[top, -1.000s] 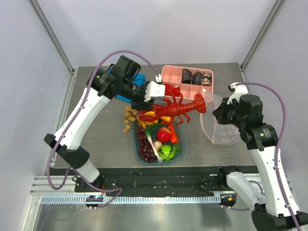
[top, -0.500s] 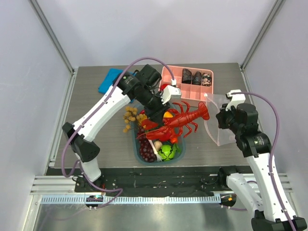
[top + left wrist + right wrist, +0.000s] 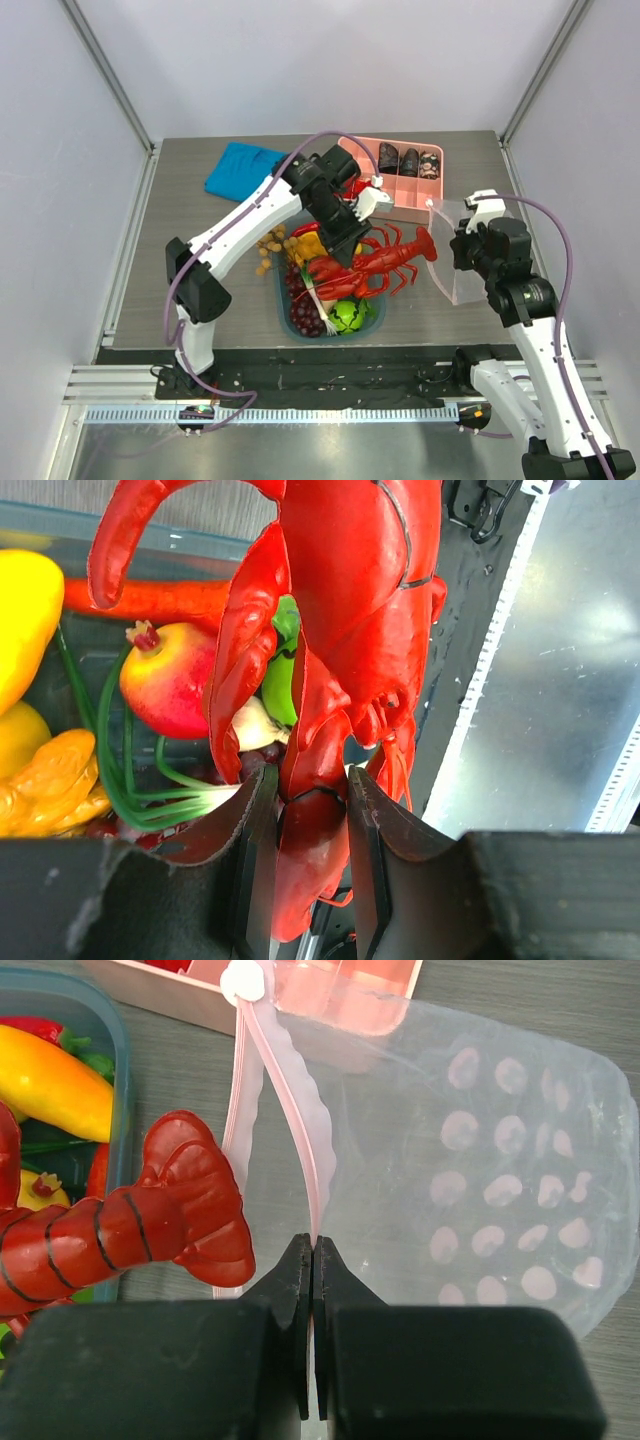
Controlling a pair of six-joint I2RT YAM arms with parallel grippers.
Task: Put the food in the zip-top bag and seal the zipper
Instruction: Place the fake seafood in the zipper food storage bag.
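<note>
text: none legible | labels: none | numbers: none

Left arm [image 3: 245,215] extended forward-right, wrist angled down, jaws clamped; right arm [image 3: 540,320] upright, jaws pinched tight.

Seen from overhead, the light is bright, even and diffuse. The grey counter [image 3: 175,215] carries only faint, soft-edged shadows, and the pale walls [image 3: 320,60] look nearly washed out. In the left wrist view the red lobster [image 3: 340,600] shows small glossy highlights, the metal surface [image 3: 560,630] at the right of the frame glares almost white, and the left pincer [image 3: 308,810] at the bottom is dark and blurred. In the right wrist view the zip-top bag [image 3: 480,1160] has a mild sheen; the right pincer [image 3: 313,1255] at the bottom is black and nearly featureless.
</note>
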